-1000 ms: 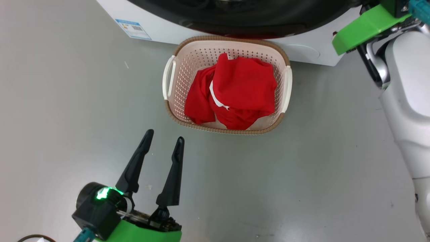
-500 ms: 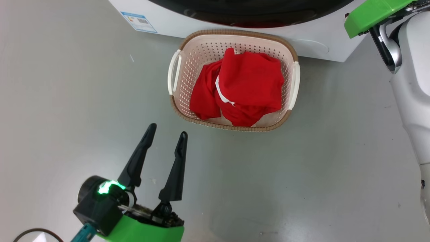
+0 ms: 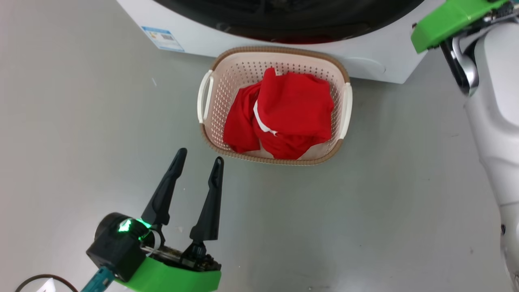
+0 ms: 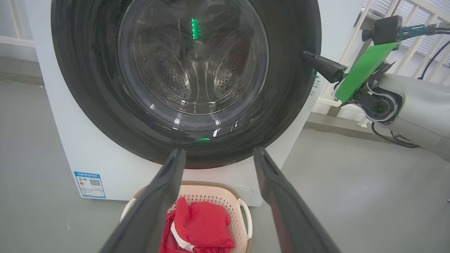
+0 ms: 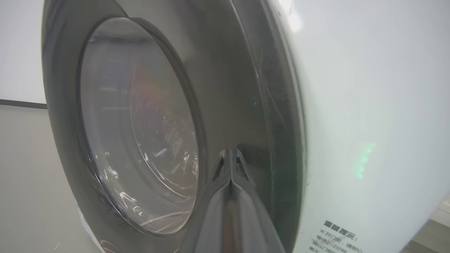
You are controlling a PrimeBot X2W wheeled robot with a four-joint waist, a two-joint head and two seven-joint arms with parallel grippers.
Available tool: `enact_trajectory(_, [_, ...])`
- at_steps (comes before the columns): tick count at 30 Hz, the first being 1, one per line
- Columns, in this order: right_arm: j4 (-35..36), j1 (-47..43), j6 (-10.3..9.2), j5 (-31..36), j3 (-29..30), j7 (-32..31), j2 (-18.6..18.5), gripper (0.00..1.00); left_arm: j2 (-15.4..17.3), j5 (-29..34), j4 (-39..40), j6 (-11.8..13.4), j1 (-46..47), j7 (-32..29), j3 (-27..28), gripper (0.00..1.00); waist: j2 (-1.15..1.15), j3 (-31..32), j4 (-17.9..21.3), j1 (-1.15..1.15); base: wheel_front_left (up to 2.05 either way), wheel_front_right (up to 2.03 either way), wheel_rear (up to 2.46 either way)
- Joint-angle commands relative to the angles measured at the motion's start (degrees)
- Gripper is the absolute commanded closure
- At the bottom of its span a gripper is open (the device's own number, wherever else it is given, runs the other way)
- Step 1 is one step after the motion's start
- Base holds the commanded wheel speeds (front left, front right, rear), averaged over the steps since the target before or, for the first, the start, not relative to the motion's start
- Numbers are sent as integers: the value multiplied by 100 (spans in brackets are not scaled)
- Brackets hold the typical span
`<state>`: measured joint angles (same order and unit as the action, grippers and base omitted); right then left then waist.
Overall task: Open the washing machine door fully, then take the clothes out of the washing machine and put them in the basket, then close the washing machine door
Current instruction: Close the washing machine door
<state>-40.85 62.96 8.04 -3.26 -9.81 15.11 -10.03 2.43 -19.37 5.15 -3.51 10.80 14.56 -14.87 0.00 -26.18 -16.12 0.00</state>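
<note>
In the head view I am seeing the red clothes (image 3: 292, 109) lying heaped in the cream basket (image 3: 279, 161) on the floor (image 3: 81, 142), just in front of the washing machine (image 3: 194, 40). The door (image 3: 284, 16) is cut off at the top, and my left gripper (image 3: 200, 155) is hanging wide open and empty. The left wrist view is showing most of the door lying against the machine, a bare drum (image 4: 197, 80) behind it and the right gripper (image 4: 305, 54) pointing at its rim. In the right wrist view that gripper's fingers are pressing together on nothing, and I cannot tell whether they are touching the blurred rim.
</note>
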Motion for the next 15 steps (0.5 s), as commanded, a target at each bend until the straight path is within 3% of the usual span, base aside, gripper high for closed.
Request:
enact_trajectory(1, [139, -244, -55, -106, 40, -11, 93, 100, 44, -53, 93, 46, 10, 44, 179, 0, 0, 139, 75, 0, 0, 0, 0])
enact_trajectory(7, [310, -829, -55, -204, -99, -11, 178, 100, 44, -175, -21, 45, -13, 44, 188, 0, 0, 411, 214, 0, 0, 0, 0])
enact_trajectory(9, [430, -1060, -55, -219, -153, -11, 220, 79, 44, -220, -37, 36, -28, 44, 192, 0, 0, 505, 271, 0, 0, 0, 0])
enact_trajectory(11, [550, -1305, -55, -240, -163, -11, 253, 76, 44, -209, -57, 16, -46, 44, 183, 0, 0, 602, 329, 0, 0, 0, 0])
enact_trajectory(15, [844, -1838, -55, -276, -142, -11, 322, 50, 44, -164, -65, 29, -105, 44, 212, 0, 0, 788, 482, 0, 0, 0, 0])
